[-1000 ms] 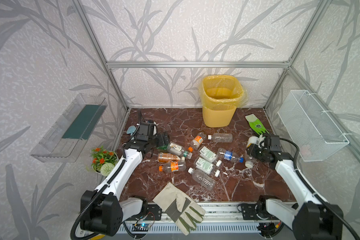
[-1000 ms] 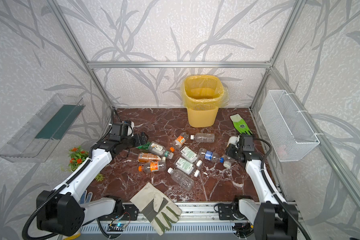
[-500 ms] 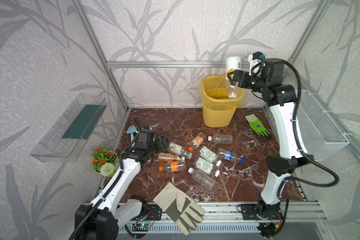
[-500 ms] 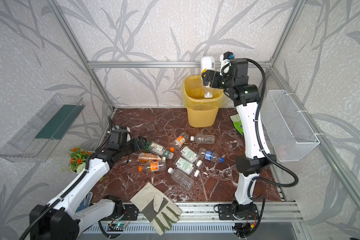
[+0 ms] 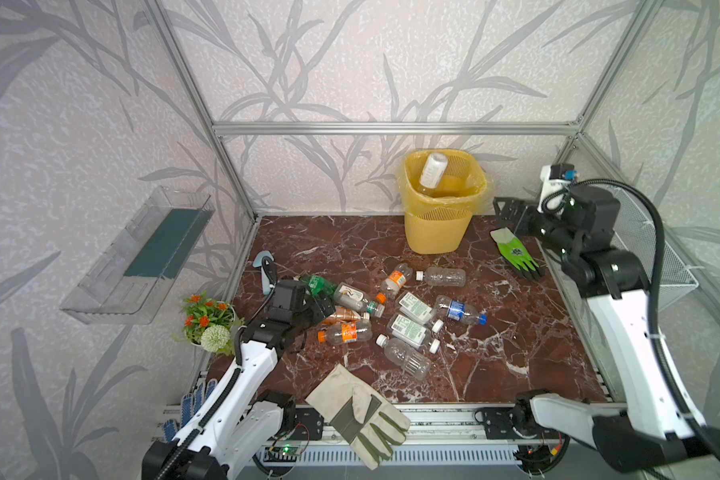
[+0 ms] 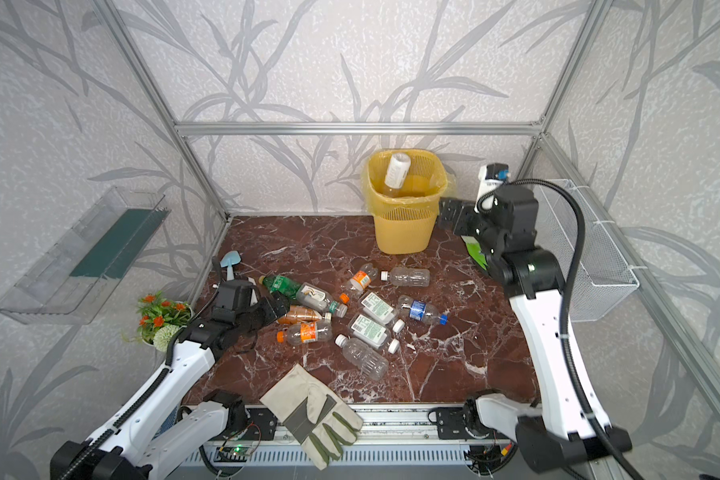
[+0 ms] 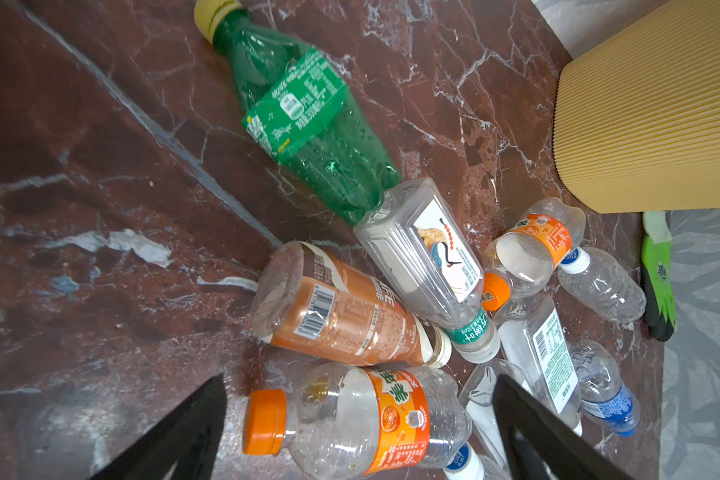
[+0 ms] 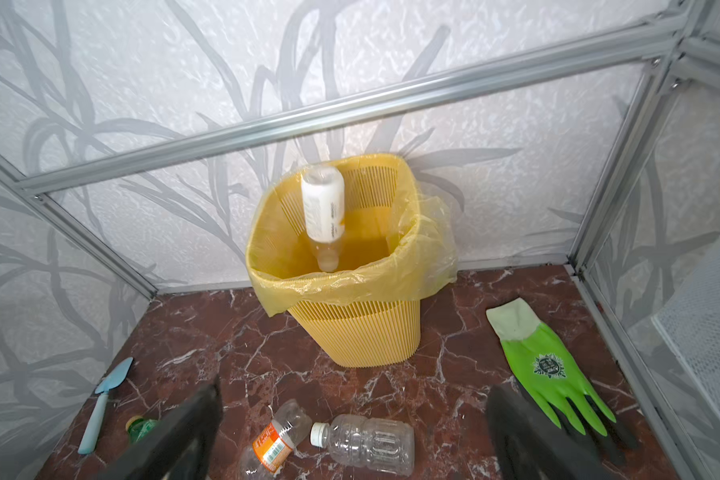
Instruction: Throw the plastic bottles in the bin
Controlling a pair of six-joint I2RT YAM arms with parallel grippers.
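Right now I see my right gripper (image 5: 504, 211) beside the bin (image 5: 437, 237), jaws apart and empty. A white-labelled bottle (image 5: 432, 170) is tilted neck-down in its mouth. My left gripper (image 5: 321, 306), also spread wide, hovers by the orange-capped bottle (image 7: 350, 419) among the other bottles (image 5: 410, 328) on the marble floor (image 5: 516, 332).

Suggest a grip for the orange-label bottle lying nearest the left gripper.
Take the orange-label bottle at its labelled mid-body, from above, with the open left gripper turned so its jaws cross the bottle's width. It lies flat on its side, and the cap end is narrow. The amber bottle crowds one flank, so a side approach looks blocked.
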